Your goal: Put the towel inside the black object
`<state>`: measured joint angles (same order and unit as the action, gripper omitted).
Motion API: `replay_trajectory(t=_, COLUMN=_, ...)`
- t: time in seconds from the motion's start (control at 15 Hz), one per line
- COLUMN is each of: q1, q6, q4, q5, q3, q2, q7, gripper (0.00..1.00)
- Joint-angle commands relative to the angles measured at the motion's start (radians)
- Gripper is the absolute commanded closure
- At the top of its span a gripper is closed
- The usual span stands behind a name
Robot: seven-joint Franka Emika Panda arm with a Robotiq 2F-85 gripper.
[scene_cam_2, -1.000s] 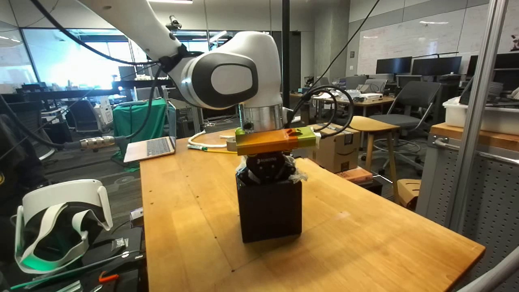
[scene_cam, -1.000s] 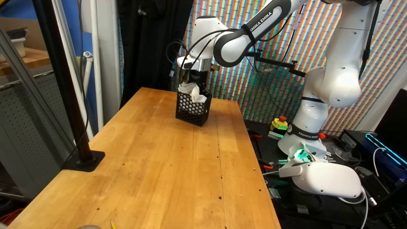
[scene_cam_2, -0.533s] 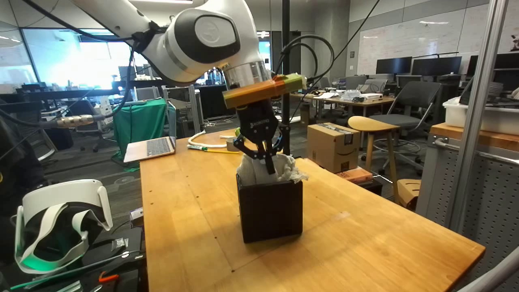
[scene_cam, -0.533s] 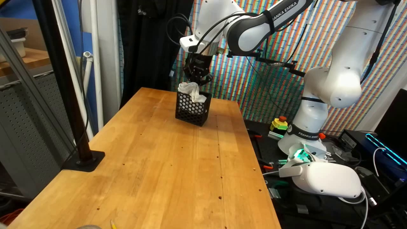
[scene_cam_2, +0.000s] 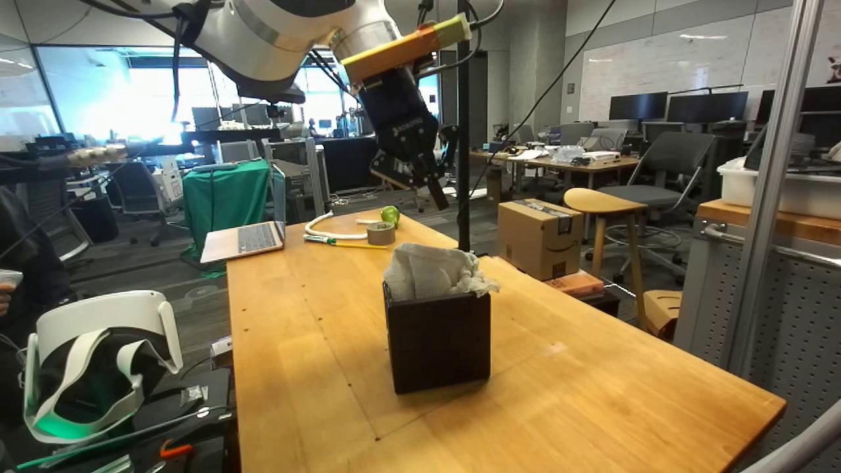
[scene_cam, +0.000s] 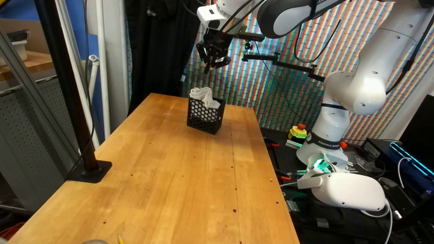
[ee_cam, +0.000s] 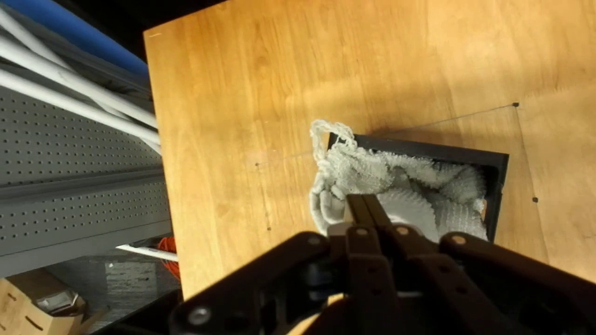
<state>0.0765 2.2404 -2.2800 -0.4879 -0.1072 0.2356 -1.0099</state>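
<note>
One pale towel [scene_cam_2: 427,272] is sitting inside the black basket [scene_cam_2: 441,345], bunching in loose folds and bulging above the rim, while its frayed edge is spilling over a top corner. In both exterior views the basket is standing upright on the wooden bench [scene_cam_2: 315,394]; in an exterior view a flap of towel is drooping over the wall with the honeycomb holes. The gripper [ee_cam: 367,209] is hanging tilted in the air above the basket, apart from the towel, and in the wrist view its two fingers are lying flush against each other. The white arm [scene_cam: 281,18] is reaching over from beside the bench. Toward the far end, in an exterior view, a laptop [scene_cam_2: 256,238] is lying open at the edge, and a roll of tape [scene_cam_2: 381,233] is resting just beside a round green thing [scene_cam_2: 390,214]. A black pole [scene_cam: 72,101] is standing on the bench near one edge, and in both exterior views a white headset [scene_cam: 352,191] is sitting beside the bench.
</note>
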Motion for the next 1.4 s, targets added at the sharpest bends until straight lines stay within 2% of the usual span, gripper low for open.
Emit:
replay_trajectory(t=0.0, q1=0.026, q6=0.004, q4=0.055, q5=-0.014, q3=-0.003, q2=-0.02, q7=-0.016, gripper=0.96)
replay_trajectory(t=0.27, q1=0.047, q6=0.096, q4=0.037, q5=0.049, q3=0.013, q2=-0.057, q7=-0.027, gripper=0.96)
replay_trajectory(t=0.53, q1=0.054, q6=0.208, q4=-0.003, q5=0.186, q3=0.03, q2=-0.11, q7=-0.045, gripper=0.96)
replay_trajectory(t=0.73, q1=0.045, q6=0.232, q4=-0.045, q5=0.258, q3=0.033, q2=-0.129, q7=-0.056, gripper=0.96)
replay_trajectory(t=0.93, q1=0.039, q6=0.195, q4=-0.073, q5=0.298, q3=0.037, q2=-0.099, q7=-0.057, gripper=0.96)
replay_trajectory(t=1.33, q1=0.052, q6=0.04, q4=-0.085, q5=0.244, q3=0.015, q2=-0.003, q7=-0.01, gripper=0.95)
